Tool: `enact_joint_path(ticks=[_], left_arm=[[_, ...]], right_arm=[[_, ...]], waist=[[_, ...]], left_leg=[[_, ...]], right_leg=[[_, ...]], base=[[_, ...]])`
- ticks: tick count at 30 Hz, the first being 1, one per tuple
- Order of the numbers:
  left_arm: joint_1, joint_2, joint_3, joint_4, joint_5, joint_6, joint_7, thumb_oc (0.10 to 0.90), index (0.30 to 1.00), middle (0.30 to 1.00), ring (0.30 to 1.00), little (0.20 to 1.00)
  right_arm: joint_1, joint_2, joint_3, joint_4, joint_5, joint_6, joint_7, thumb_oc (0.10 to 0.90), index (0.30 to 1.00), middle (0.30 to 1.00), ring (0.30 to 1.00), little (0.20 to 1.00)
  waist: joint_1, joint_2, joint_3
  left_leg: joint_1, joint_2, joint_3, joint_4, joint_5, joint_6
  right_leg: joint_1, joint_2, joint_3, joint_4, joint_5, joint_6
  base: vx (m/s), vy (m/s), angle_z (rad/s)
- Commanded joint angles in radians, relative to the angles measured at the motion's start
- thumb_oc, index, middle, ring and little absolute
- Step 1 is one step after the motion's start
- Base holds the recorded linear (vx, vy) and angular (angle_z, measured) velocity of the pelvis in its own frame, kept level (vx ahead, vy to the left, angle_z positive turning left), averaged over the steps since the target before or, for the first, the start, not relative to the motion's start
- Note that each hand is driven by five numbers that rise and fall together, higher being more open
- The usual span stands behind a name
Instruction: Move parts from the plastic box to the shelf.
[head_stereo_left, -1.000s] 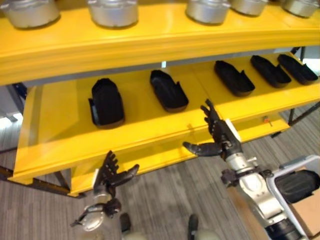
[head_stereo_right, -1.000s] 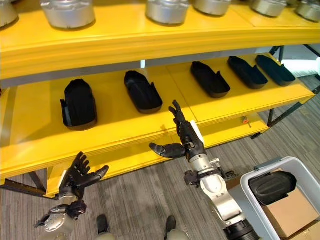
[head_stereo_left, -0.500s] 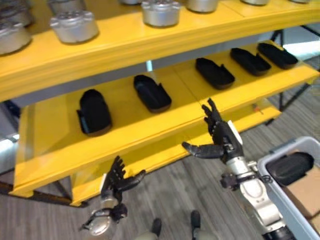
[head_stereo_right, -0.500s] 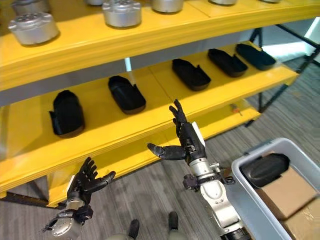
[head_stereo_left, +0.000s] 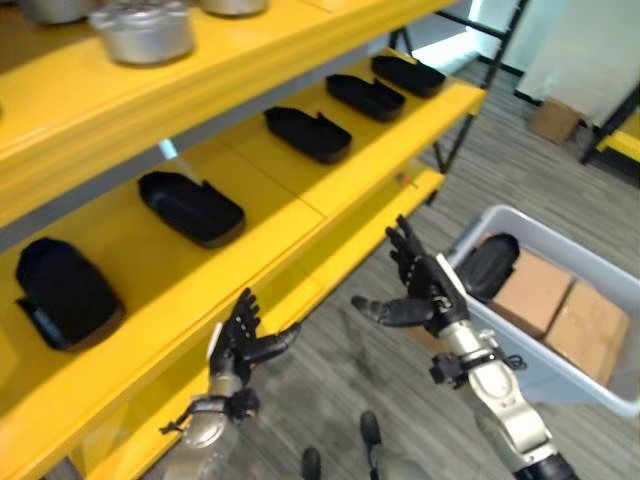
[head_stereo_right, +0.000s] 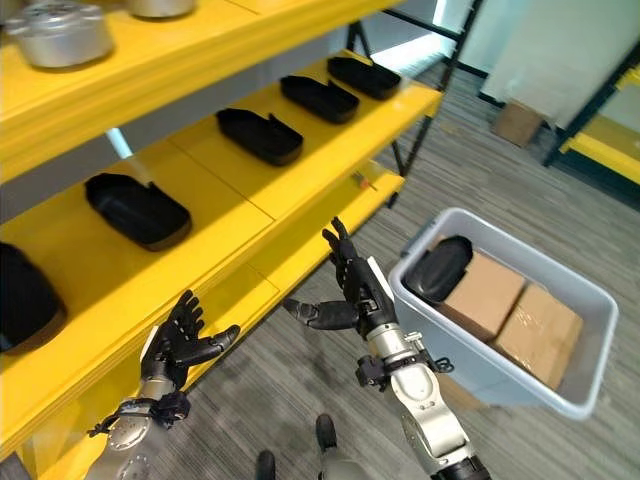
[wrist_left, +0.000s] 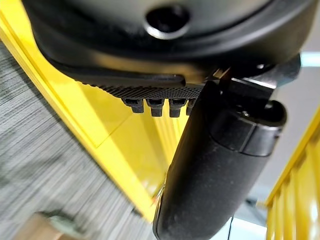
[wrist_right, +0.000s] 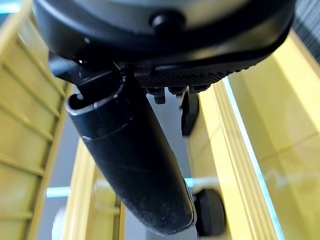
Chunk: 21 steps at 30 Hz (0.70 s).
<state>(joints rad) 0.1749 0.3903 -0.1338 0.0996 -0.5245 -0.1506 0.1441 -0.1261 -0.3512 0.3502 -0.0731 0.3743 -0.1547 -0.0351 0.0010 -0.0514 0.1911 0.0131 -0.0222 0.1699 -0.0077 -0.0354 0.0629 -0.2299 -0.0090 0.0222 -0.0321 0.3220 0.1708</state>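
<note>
Both hands are up in front of the yellow shelf (head_stereo_left: 330, 200) with nothing in them. The right hand (head_stereo_left: 425, 290) has its fingers spread straight and the thumb poking out toward 9 o'clock; the left hand (head_stereo_left: 240, 340) is lower, around 8 o'clock from it, fingers fanned out and relaxed too. The part that's left to grab — a black part (head_stereo_right: 440, 268) — is sitting in the grey plastic box (head_stereo_right: 560, 395) on the floor, tucked in the box's left end next to a couple of cardboard boxes (head_stereo_right: 510, 310). That puts it just off at about 3 o'clock from the right hand's fingertips (head_stereo_right: 335, 245), close but not touching, with the box wall in between. On the middle shelf level there's a row of five black parts (head_stereo_left: 190, 207) laid out along it — running from the 8 o'clock end up toward 1 o'clock. Silver metal pieces (head_stereo_left: 145, 30) sit on the top level.
</note>
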Motion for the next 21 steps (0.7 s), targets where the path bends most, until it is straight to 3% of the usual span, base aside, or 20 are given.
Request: enact_joint_path(ticks=[1, 3, 4, 6, 8, 9, 15, 17, 18, 19, 21], left_arm=[[-0.046, 0.01, 0.015, -0.093, 0.043, -0.084, -0.021, 0.9, 1.0, 1.0, 1.0, 1.0], [-0.051, 0.013, 0.025, -0.095, 0.046, -0.085, -0.018, 0.9, 1.0, 1.0, 1.0, 1.0], [-0.052, 0.013, 0.025, -0.095, 0.046, -0.085, -0.018, 0.9, 1.0, 1.0, 1.0, 1.0], [-0.054, 0.007, 0.034, -0.087, 0.055, -0.083, -0.014, 0.9, 1.0, 1.0, 1.0, 1.0], [-0.054, 0.007, 0.033, -0.087, 0.055, -0.083, -0.014, 0.9, 1.0, 1.0, 1.0, 1.0], [-0.056, -0.006, 0.032, -0.07, 0.063, -0.08, -0.02, 0.9, 1.0, 1.0, 1.0, 1.0], [-0.072, -0.033, 0.025, -0.065, 0.055, -0.087, -0.016, 0.9, 1.0, 1.0, 1.0, 1.0], [-0.095, -0.049, 0.012, -0.049, 0.036, -0.093, -0.016, 0.9, 1.0, 1.0, 1.0, 1.0], [-0.097, -0.056, 0.008, -0.046, 0.027, -0.095, -0.015, 0.9, 1.0, 1.0, 1.0, 1.0], [-0.097, -0.056, 0.007, -0.045, 0.027, -0.095, -0.015, 0.9, 1.0, 1.0, 1.0, 1.0], [-0.095, -0.061, -0.004, -0.054, 0.012, -0.094, -0.022, 0.9, 1.0, 1.0, 1.0, 1.0]], right_arm=[[-0.106, 0.021, -0.027, -0.052, 0.009, -0.095, -0.017, 0.9, 1.0, 1.0, 1.0, 1.0], [-0.124, 0.021, -0.025, -0.051, -0.016, -0.089, -0.03, 0.9, 1.0, 1.0, 1.0, 1.0], [-0.124, 0.021, -0.025, -0.052, -0.017, -0.088, -0.03, 0.9, 1.0, 1.0, 1.0, 1.0], [-0.104, 0.015, -0.047, -0.068, -0.024, -0.082, -0.035, 0.9, 1.0, 1.0, 1.0, 1.0], [-0.102, 0.015, -0.048, -0.069, -0.024, -0.082, -0.035, 0.9, 1.0, 1.0, 1.0, 1.0], [-0.05, 0.003, -0.086, -0.077, -0.031, -0.084, -0.031, 0.9, 1.0, 1.0, 1.0, 1.0], [0.021, -0.046, -0.161, -0.078, -0.055, -0.101, -0.051, 0.9, 1.0, 1.0, 1.0, 1.0], [0.041, -0.051, -0.179, -0.063, -0.031, -0.118, -0.066, 0.9, 1.0, 1.0, 1.0, 1.0], [0.051, -0.056, -0.182, -0.062, -0.021, -0.122, -0.067, 0.9, 1.0, 1.0, 1.0, 1.0], [0.051, -0.056, -0.182, -0.062, -0.021, -0.122, -0.067, 0.9, 1.0, 1.0, 1.0, 1.0], [0.075, -0.071, -0.195, -0.068, -0.005, -0.132, -0.066, 0.9, 1.0, 1.0, 1.0, 1.0]], waist=[[0.008, 0.047, -0.008], [0.003, 0.053, 0.003], [0.003, 0.053, 0.005], [-0.009, 0.033, 0.002], [-0.009, 0.033, 0.003], [-0.016, 0.003, -0.02], [-0.06, 0.012, -0.057], [-0.08, 0.02, -0.06], [-0.08, 0.02, -0.053], [-0.081, 0.021, -0.054], [-0.07, 0.012, -0.018]], left_leg=[[-0.012, 0.015, 0.023, -0.018, 0.017, -0.014], [0.012, 0.034, 0.051, -0.023, 0.006, -0.022], [0.014, 0.034, 0.051, -0.024, 0.005, -0.022], [0.055, 0.038, 0.064, -0.021, -0.024, -0.036], [0.056, 0.038, 0.063, -0.02, -0.025, -0.035], [0.078, 0.042, 0.068, -0.016, -0.048, -0.053], [0.116, 0.141, 0.051, -0.018, -0.034, -0.11], [0.068, 0.199, 0.047, 0.086, 0.011, -0.14], [0.035, 0.212, 0.039, 0.169, 0.033, -0.144], [0.031, 0.214, 0.037, 0.175, 0.03, -0.145], [-0.086, 0.209, -0.023, 0.422, 0.097, -0.144]], right_leg=[[0.034, -0.156, -0.221, 0.154, -0.196, -0.036], [-0.002, -0.247, -0.257, 0.11, -0.116, -0.01], [0.002, -0.247, -0.257, 0.105, -0.113, -0.009], [0.022, -0.3, -0.28, 0.045, -0.052, 0.017], [0.024, -0.301, -0.281, 0.043, -0.052, 0.018], [0.071, -0.281, -0.311, 0.016, -0.092, 0.015], [0.091, -0.206, -0.327, 0.071, -0.179, -0.023], [0.11, -0.155, -0.324, 0.056, -0.214, -0.06], [0.126, -0.137, -0.324, 0.042, -0.226, -0.076], [0.126, -0.135, -0.326, 0.041, -0.226, -0.077], [0.171, -0.102, -0.314, 0.017, -0.249, -0.121]], base=[[0.06, -0.054, -0.91], [0.08, -0.061, -0.78], [0.18, -0.135, -1.06], [0.2, -0.153, -0.58], [0.11, -0.113, -0.06], [0.29, -0.311, 0.24], [0.21, -0.299, 0.14], [0.15, -0.405, -0.03], [0.07, -0.223, 0.16], [0.05, -0.195, 0.17], [0.09, -0.254, -0.14]])
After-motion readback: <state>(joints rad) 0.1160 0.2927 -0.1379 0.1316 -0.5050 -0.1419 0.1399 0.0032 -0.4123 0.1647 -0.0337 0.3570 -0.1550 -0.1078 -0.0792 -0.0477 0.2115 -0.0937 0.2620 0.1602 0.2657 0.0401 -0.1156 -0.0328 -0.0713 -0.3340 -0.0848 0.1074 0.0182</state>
